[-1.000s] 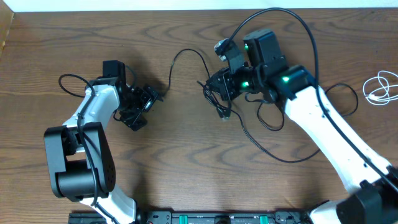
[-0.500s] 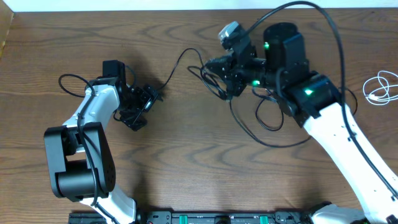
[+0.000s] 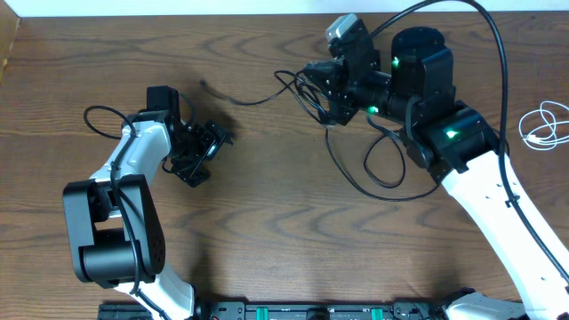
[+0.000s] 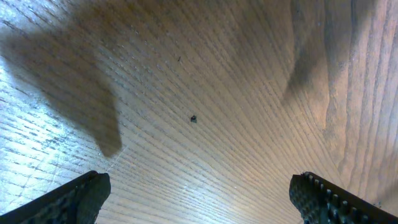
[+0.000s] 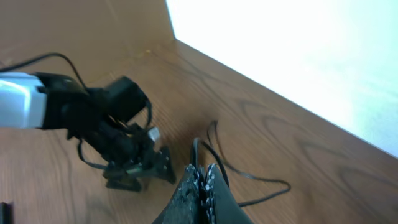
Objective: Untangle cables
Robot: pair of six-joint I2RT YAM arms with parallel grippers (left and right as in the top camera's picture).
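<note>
Wooden tabletop [image 3: 267, 231]. Right gripper [image 3: 322, 84] at the far side, fingers pressed together, pinching the black cable [image 3: 242, 102]; its free end trails toward the left gripper [image 3: 212, 156], which is spread wide over bare wood. White cable [image 3: 542, 124] lies coiled, well apart.

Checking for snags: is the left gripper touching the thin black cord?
Apart. Overhead shows bare wooden table between the left gripper and the loose end of the thin black cord.
</note>
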